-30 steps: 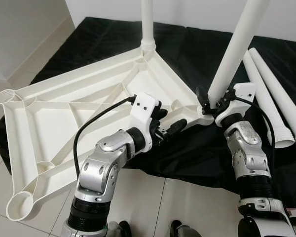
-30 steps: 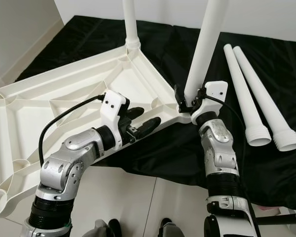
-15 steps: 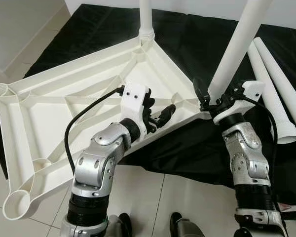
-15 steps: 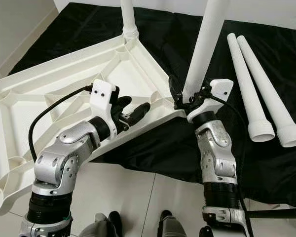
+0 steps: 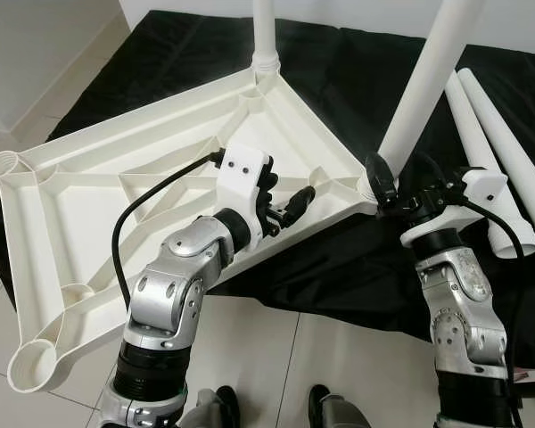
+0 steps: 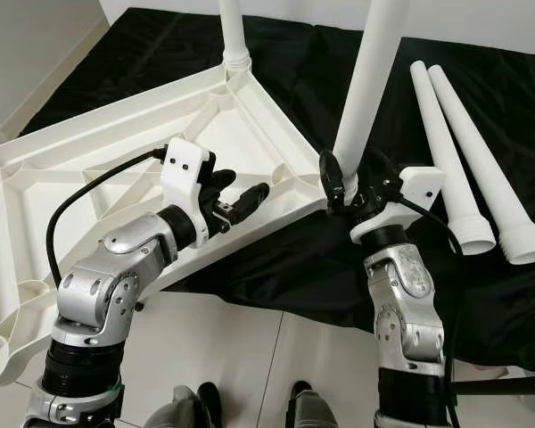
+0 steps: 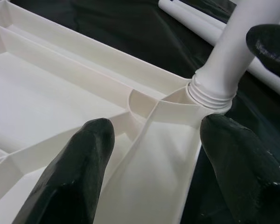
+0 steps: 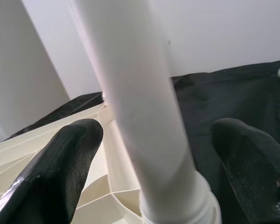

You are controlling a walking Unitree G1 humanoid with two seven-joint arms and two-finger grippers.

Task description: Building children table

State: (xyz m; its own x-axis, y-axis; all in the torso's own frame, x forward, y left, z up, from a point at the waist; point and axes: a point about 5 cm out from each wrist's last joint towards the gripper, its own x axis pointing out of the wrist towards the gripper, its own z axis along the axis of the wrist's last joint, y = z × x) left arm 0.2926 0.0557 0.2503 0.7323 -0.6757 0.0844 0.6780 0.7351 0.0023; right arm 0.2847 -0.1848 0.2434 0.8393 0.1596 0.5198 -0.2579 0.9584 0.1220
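On the black cloth (image 5: 357, 53): the upturned white tabletop (image 5: 116, 205) is laid, ribs up, one side overhanging the tiled floor (image 5: 276, 357).
Legs fitted: one leg (image 5: 266, 36) is stood in the far corner socket; a second leg (image 6: 370, 80) is seated in the near corner, leaning slightly.
Spare legs: two loose legs (image 6: 468, 143) are laid side by side on the cloth, well apart from the tabletop.
Left gripper (image 7: 149, 154): fingers are spread apart over the tabletop rib beside the near socket, nothing held.
Right gripper (image 8: 154, 154): fingers are spread either side of the second leg's base, not clamped.
Risk: the leaning leg may be only part-threaded; a sideways knock could tip it out or shift the overhanging tabletop.
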